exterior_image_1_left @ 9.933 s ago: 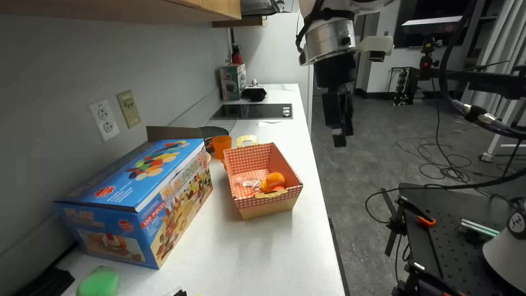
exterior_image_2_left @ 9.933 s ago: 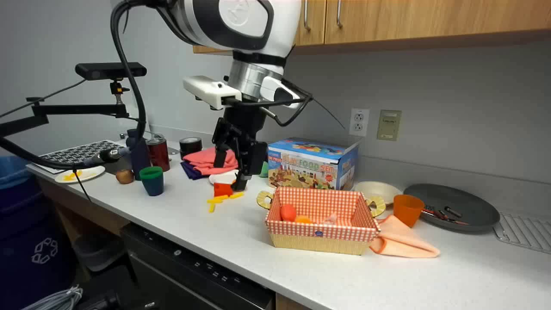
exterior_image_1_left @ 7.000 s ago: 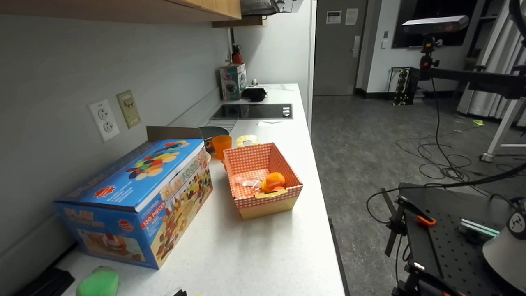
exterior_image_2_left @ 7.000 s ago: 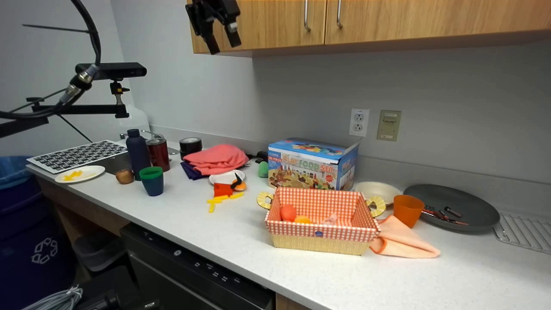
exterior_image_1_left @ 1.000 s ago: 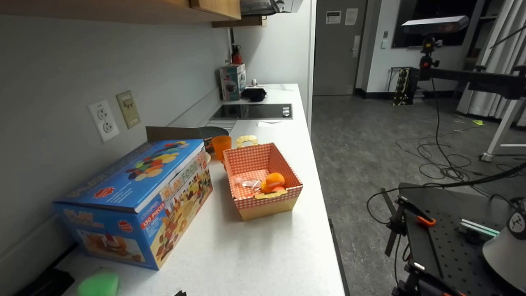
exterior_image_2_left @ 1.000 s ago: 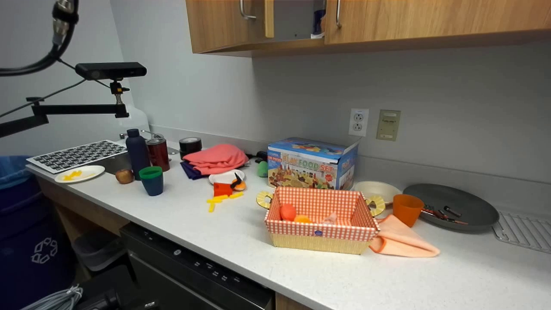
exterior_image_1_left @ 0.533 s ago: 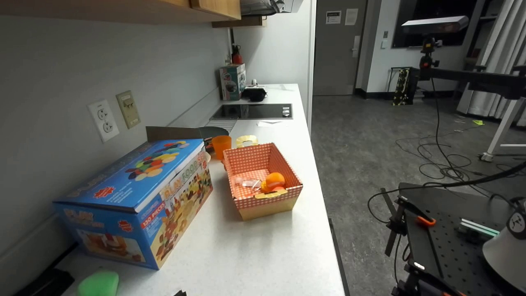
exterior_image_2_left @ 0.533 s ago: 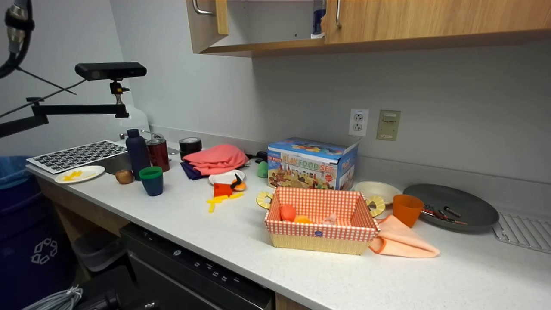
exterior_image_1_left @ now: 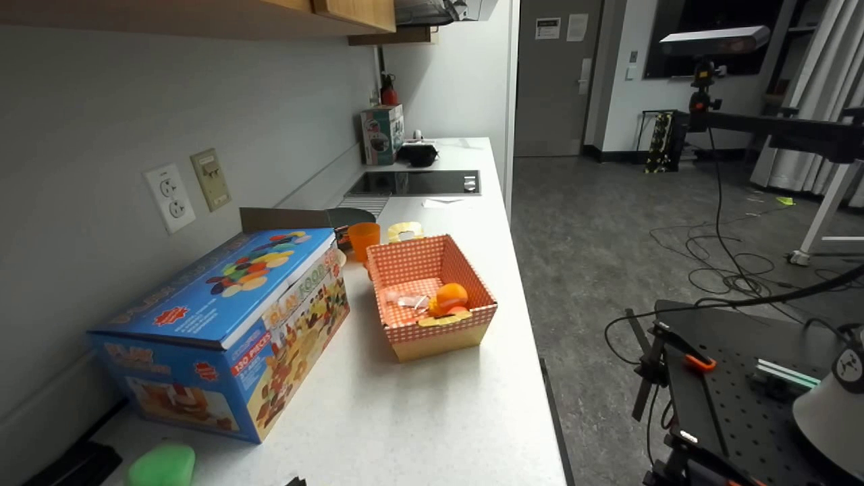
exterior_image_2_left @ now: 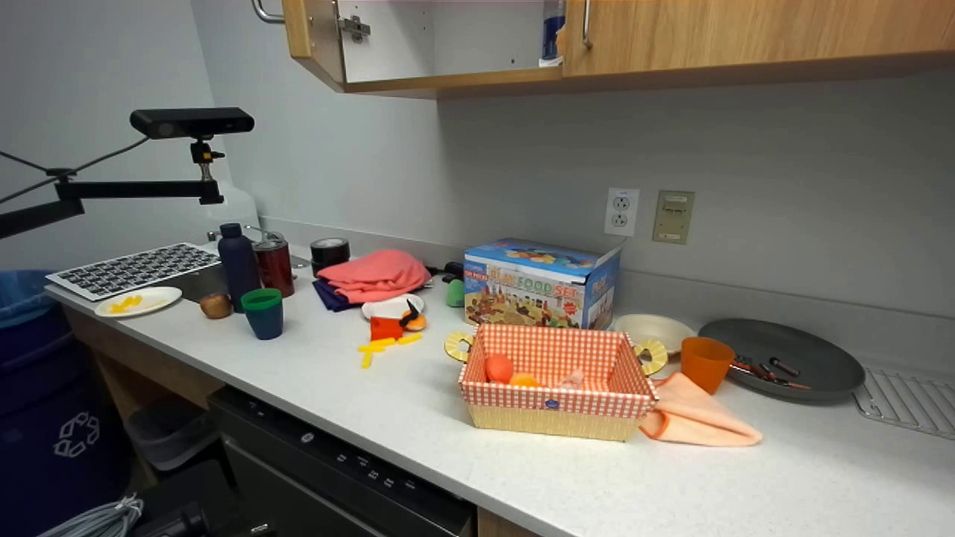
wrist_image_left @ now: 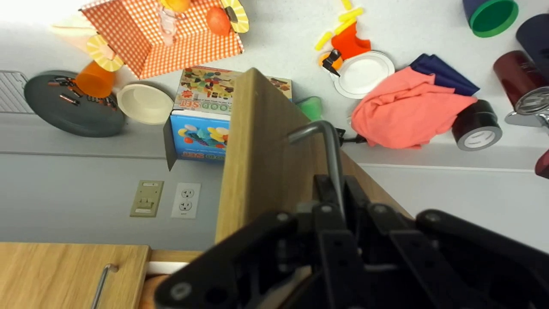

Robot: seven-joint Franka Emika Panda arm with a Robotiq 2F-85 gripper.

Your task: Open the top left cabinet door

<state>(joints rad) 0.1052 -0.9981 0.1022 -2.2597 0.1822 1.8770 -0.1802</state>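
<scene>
Toward the upper left in an exterior view, the door (exterior_image_2_left: 319,46) stands swung out from the cabinet (exterior_image_2_left: 455,80), baring a hinge (exterior_image_2_left: 354,29) and, deeper inside, a blue item (exterior_image_2_left: 552,33) at the left edge of the next door (exterior_image_2_left: 746,37), which is closed. At lower right of centre in the wrist view, the claw (wrist_image_left: 340,186) is pinched narrow on the handle (wrist_image_left: 332,150), whose bent end shows just above it; the door slants through the middle of that frame, pale edge to the left. Across the lower half in an exterior view runs the bench (exterior_image_2_left: 418,406). Just right of centre the basket (exterior_image_2_left: 597,406) sits upright with a red ball (exterior_image_2_left: 499,368) inside; the box (exterior_image_2_left: 530,291) stands just behind, near the wall (exterior_image_2_left: 783,164). Right of the basket come a peach cloth (exterior_image_2_left: 705,416), an orange cup (exterior_image_2_left: 705,365), a bowl (exterior_image_2_left: 649,322), a dark pan (exterior_image_2_left: 832,358) and, at the right edge of the frame, a rack (exterior_image_2_left: 910,403). Toward the left lie a pink cloth (exterior_image_2_left: 380,276) and a plate (exterior_image_2_left: 164,298), with a bottle (exterior_image_2_left: 239,272) and a tumbler (exterior_image_2_left: 275,268) upright between them.
</scene>
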